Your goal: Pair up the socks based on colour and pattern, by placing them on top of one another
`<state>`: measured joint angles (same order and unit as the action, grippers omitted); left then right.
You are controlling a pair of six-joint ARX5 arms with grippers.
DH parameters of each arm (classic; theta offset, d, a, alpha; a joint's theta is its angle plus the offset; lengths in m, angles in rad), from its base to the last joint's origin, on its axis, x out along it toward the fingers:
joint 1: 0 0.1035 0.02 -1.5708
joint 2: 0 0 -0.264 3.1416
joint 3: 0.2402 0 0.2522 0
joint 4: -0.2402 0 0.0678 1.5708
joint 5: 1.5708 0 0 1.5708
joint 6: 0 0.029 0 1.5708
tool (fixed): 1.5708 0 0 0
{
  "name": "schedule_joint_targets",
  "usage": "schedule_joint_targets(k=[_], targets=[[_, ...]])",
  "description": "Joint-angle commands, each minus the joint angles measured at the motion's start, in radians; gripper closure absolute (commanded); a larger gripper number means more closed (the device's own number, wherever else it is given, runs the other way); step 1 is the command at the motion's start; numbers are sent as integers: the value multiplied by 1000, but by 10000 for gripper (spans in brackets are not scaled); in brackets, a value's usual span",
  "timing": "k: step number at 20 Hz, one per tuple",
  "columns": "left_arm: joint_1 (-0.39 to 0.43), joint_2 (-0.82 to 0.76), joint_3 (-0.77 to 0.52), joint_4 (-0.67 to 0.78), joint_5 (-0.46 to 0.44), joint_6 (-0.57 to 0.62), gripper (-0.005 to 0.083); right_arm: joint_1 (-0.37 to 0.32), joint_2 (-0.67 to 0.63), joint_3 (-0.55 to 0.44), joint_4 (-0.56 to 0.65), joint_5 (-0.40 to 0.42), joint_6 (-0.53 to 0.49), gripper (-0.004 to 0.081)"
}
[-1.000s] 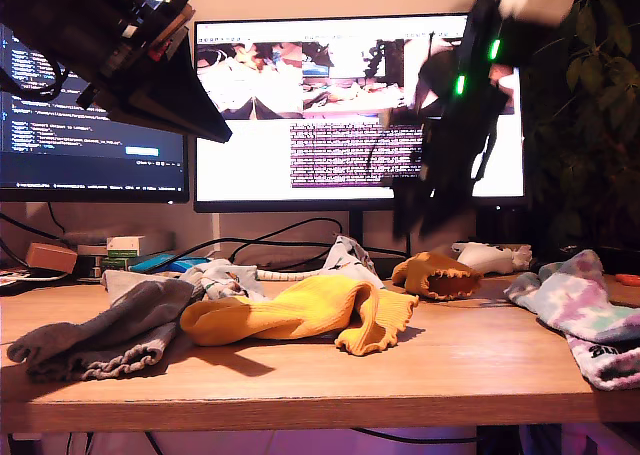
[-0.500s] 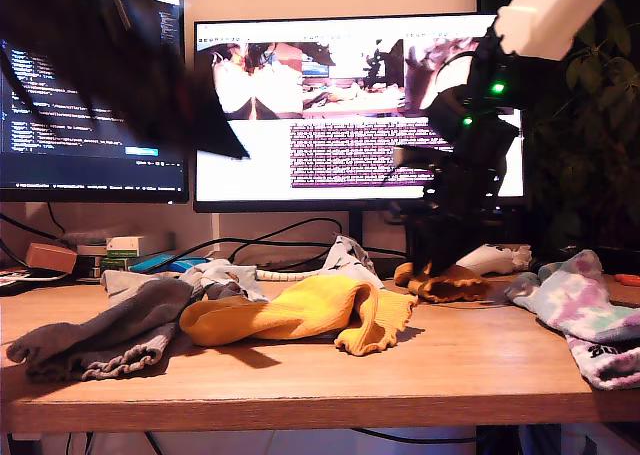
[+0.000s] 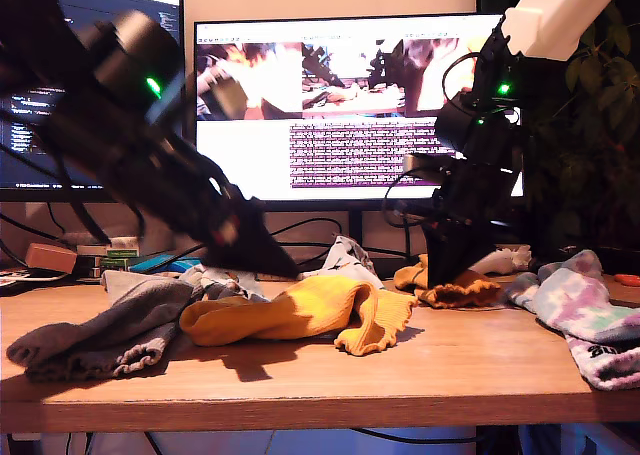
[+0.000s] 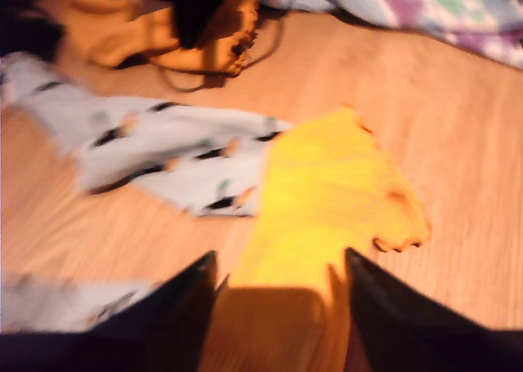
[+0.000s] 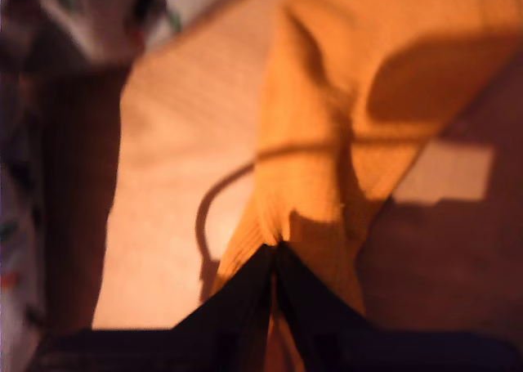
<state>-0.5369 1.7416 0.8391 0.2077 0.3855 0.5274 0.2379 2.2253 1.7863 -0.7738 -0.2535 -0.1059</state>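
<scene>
Mustard-yellow knit fabric shows in both wrist views. My second gripper [image 5: 274, 262] has its jaws pinched together on the darker mustard sock [image 3: 445, 285], which lies on the wooden desk [image 3: 460, 370] toward the exterior view's right, just beside the pastel blotched fuzzy sock [image 3: 580, 310]. My first gripper [image 4: 278, 286] hovers with jaws spread over the brighter yellow sock [image 3: 300, 313] mid-desk, beside a pale printed sock [image 4: 176, 155]. A grey ribbed sock [image 3: 105, 335] lies toward the exterior view's left. These socks look light, limp and floppy, likely to drape and drag; a pinch at mid-body or the frilly cuff seems best.
</scene>
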Motion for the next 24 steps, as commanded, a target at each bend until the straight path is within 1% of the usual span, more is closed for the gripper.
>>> schedule_joint_targets(k=[1,3,5,6,10,11,14,19,24], targets=[[-6,39,-19,9,-23,6,311,9,-13,9,-31,-5,31,780],[-7,68,-19,7,-31,5,318,12,-34,10,-77,-7,68,780],[-7,82,-19,8,-32,5,396,21,-67,9,-117,-7,109,780],[-7,82,-19,8,-32,5,455,28,-85,9,-140,-5,122,780],[-7,82,-18,2,-31,5,789,50,-130,9,-238,4,181,780],[-7,82,-18,0,-31,5,795,55,-131,9,-266,6,188,780],[-7,82,-18,-5,-32,4,796,70,-132,9,-327,60,209,780],[-6,82,-17,-8,-37,4,796,87,-134,9,-412,75,230,780],[-1,82,-4,-12,-40,4,796,138,-134,-9,-489,78,243,780]])
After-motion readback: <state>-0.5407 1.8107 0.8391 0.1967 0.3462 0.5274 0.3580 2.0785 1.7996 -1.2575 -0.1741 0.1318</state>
